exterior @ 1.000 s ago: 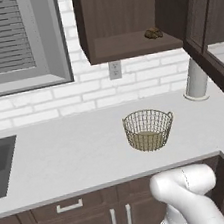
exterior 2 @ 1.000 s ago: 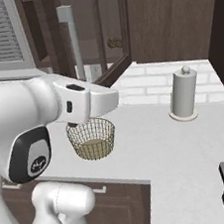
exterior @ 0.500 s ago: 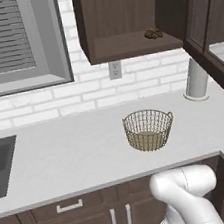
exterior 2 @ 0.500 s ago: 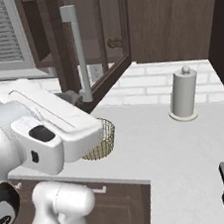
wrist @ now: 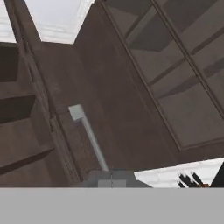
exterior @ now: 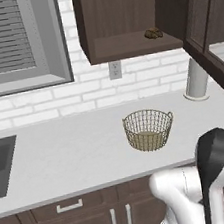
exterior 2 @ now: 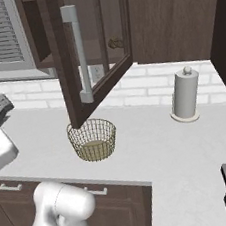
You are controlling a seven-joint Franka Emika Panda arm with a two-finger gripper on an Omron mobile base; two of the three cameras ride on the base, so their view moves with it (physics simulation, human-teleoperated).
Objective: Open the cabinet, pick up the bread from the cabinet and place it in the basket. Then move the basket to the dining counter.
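We find dark brown glass-panelled wall cabinet (exterior 2: 94, 52) door open. Small lumpy brown bread roll (exterior: 153, 33) sits on cabinet shelf, not yet picked. Round tan wire mesh basket (exterior: 148, 129) on white worktop below cabinet, no bread in it. Gripper fingers clenched, grasping nothing. Left: pick bread, drop in basket, move basket to dining counter

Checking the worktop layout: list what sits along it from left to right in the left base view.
Sink → basket → paper towel roll.
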